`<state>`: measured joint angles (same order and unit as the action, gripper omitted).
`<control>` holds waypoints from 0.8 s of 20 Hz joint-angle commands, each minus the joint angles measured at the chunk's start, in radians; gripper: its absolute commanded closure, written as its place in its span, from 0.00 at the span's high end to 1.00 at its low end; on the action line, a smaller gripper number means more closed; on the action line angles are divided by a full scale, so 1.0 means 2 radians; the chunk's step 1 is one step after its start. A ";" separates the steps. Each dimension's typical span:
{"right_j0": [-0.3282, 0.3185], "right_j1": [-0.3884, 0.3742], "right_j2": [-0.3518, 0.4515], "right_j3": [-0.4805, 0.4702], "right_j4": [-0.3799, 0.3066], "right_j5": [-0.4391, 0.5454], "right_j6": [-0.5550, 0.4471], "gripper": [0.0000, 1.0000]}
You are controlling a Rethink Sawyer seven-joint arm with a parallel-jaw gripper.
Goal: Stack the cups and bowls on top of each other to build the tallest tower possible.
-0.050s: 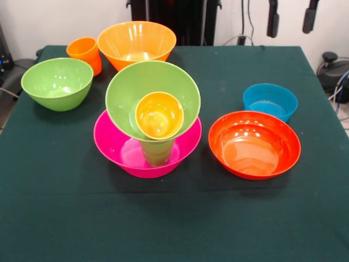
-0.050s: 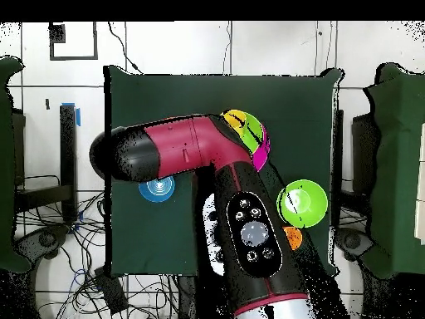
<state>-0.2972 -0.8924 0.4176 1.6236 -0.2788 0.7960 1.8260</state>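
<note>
Hanging with hand (image 1: 292, 16) spread and empty beyond the blue bowl (image 1: 270, 101), leaving the tower (image 1: 152, 76) sitting mid-desk (image 1: 174, 218): pink bowl (image 1: 114, 144) holding a green cup (image 1: 157, 153), tilted light green bowl (image 1: 131, 90) and yellow cup (image 1: 159, 114) nesting above.

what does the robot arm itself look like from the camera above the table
The arm is a thick rounded tube, dark red with black end caps and joints. One black segment carries an oval control panel with a grey round knob and small buttons. The gripper isn't visible.

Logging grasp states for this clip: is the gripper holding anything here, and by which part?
It is holding nothing: the gripper appears open and empty in the front view. The red and black arm covers the table's middle from overhead.
</note>
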 commanded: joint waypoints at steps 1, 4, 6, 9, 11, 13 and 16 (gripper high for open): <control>0.006 0.008 -0.018 0.002 -0.058 0.067 -0.041 1.00; 0.015 0.000 -0.021 0.018 -0.064 0.061 -0.028 1.00; 0.019 0.003 -0.019 0.028 -0.069 0.049 -0.025 1.00; 0.018 0.011 -0.016 0.041 -0.074 0.026 -0.022 1.00; 0.016 0.018 -0.012 0.048 -0.074 0.013 -0.020 1.00; 0.012 0.024 -0.007 0.054 -0.072 0.005 -0.023 1.00; 0.007 0.043 0.003 0.063 -0.067 -0.017 -0.020 1.00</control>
<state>-0.2841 -0.8858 0.4001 1.6437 -0.3545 0.8253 1.8260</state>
